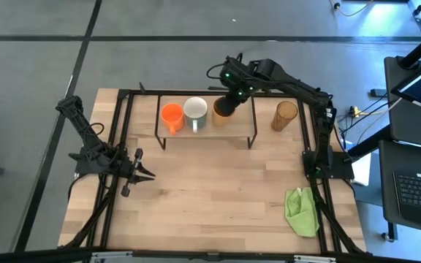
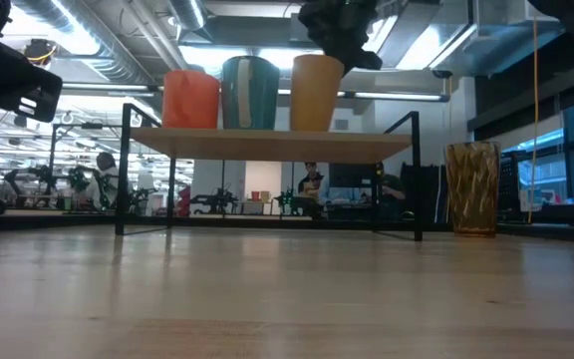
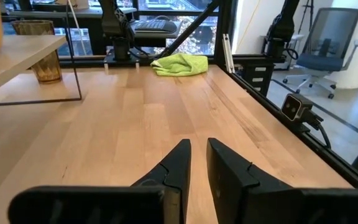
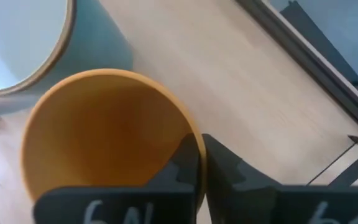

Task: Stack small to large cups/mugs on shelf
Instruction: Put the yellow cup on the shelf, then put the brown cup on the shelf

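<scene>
While pinched, mustard cup (image 4: pixel 104 137) under right tool (image 4: pixel 202 163)

Shelf (image 1: pixel 205 130) with 3 cups (image 1: pixel 194 111)

Shelf (image 1: pixel 207 134): light wood board on black wire legs, at far side of surface. On it, upright in a row left to right: orange mug (image 1: pixel 171 114), white mug (image 1: pixel 195 109) with teal outer wall, mustard cup (image 1: pixel 221 109) with rim pinched by right hand (image 1: pixel 233 101). Amber tumbler (image 1: pixel 284 115) upright on surface, just right of shelf.
</scene>
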